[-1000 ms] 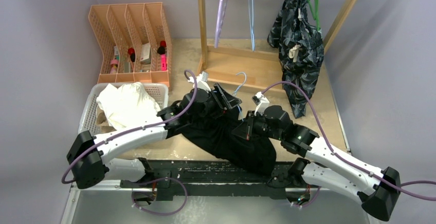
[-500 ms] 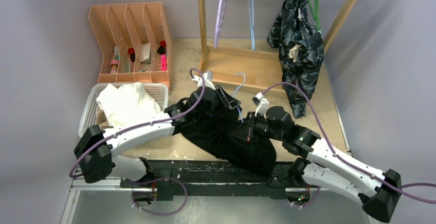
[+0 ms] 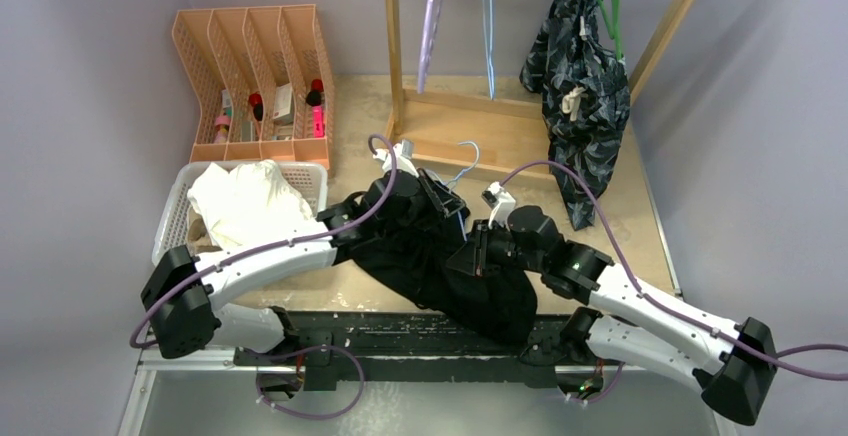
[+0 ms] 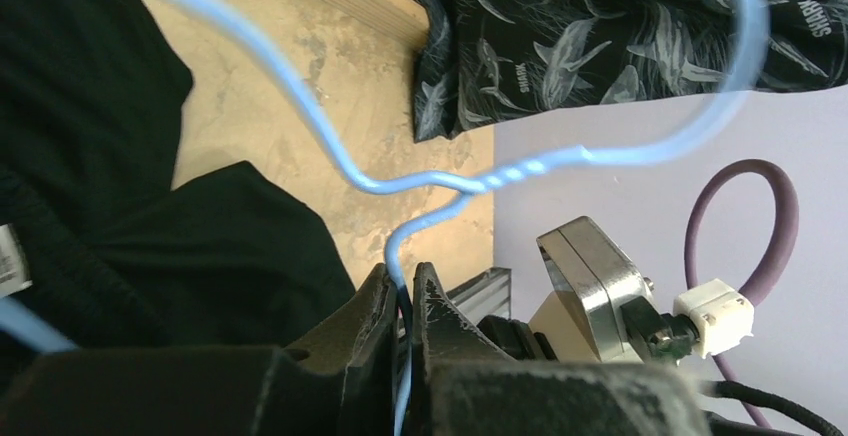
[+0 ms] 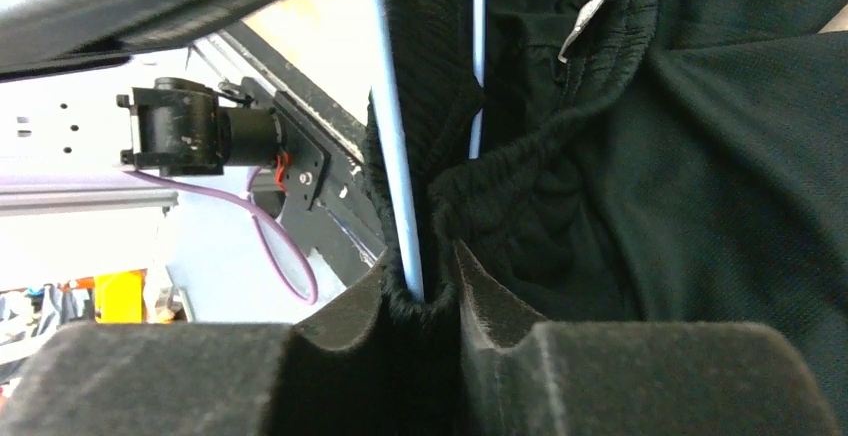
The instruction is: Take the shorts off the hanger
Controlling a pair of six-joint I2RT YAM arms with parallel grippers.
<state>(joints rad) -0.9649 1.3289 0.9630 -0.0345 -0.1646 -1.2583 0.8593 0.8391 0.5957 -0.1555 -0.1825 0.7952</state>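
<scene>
Lying mid-frame, black shorts [image 3: 490, 301] are pinched by the right gripper [image 5: 422, 272]. The blue hanger [image 4: 520, 168] is clamped by the left gripper [image 4: 400, 276].

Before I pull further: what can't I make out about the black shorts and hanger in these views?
- Left wrist: the hanger shoulders are cut off by the frame, and the left tool hides the wire below.
- Right wrist: whether the right tool pinches the black shorts alone or the hanger too is hidden inside the grip.
- Top view: the arms and shorts cover the hanger except its hook, neck and a stretch of wire between the grippers.
</scene>
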